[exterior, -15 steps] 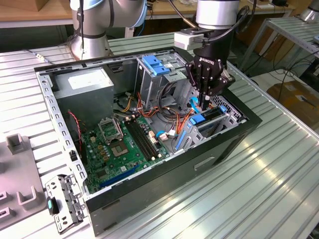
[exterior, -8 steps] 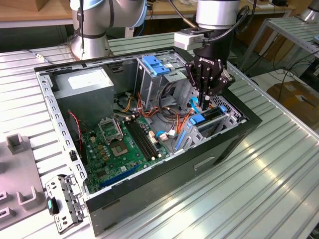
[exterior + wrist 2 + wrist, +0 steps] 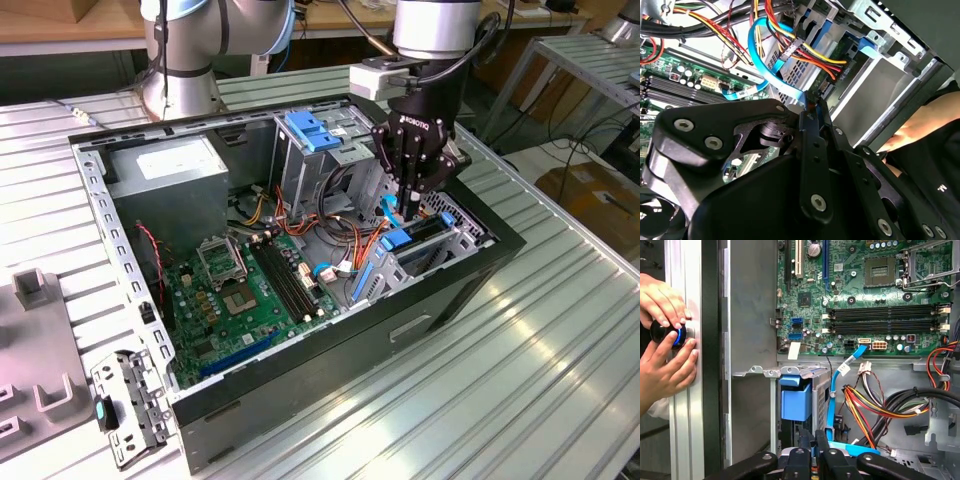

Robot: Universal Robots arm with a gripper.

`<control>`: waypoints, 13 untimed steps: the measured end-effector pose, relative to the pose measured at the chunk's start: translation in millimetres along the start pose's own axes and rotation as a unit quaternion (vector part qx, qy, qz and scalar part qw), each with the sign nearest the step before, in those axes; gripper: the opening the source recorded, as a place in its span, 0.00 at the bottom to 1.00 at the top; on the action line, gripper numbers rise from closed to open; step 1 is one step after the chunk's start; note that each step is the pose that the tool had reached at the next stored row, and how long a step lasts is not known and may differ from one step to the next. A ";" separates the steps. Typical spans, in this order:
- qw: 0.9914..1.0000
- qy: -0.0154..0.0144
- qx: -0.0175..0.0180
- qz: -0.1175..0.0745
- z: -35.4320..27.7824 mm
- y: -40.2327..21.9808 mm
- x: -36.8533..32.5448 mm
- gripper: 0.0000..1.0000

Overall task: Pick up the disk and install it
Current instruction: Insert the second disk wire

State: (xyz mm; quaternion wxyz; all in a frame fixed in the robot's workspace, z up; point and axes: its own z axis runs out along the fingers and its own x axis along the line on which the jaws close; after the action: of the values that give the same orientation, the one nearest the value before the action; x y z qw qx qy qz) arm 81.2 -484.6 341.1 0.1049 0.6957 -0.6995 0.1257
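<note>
Seating step, I judge: flat dark metal disk with blue plastic side rails [image 3: 422, 232] sits in the grey metal drive cage [image 3: 468, 230], at 3 o'clock in the exterior view. Black gripper [image 3: 411, 203], claw closed on a thin blue cable, hovers at its 12 o'clock; any push calls for clearing the orange cables [image 3: 374, 238]

A robotics lab: an open computer case [image 3: 300, 270] sits on a ribbed aluminium desk [image 3: 520, 330], cardboard boxes [image 3: 595, 200] nearby.
</note>
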 end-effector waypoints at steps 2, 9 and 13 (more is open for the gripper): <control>1.000 -0.006 0.000 0.000 0.0 0.0 0.0 0.16; 0.999 -0.048 0.000 0.001 0.0 0.0 0.0 0.16; 0.999 -0.052 -0.001 0.001 0.6 0.0 1.6 0.16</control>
State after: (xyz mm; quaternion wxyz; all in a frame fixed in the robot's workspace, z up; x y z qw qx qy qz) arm 81.2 -486.4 341.1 0.0689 0.7002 -0.7050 0.0895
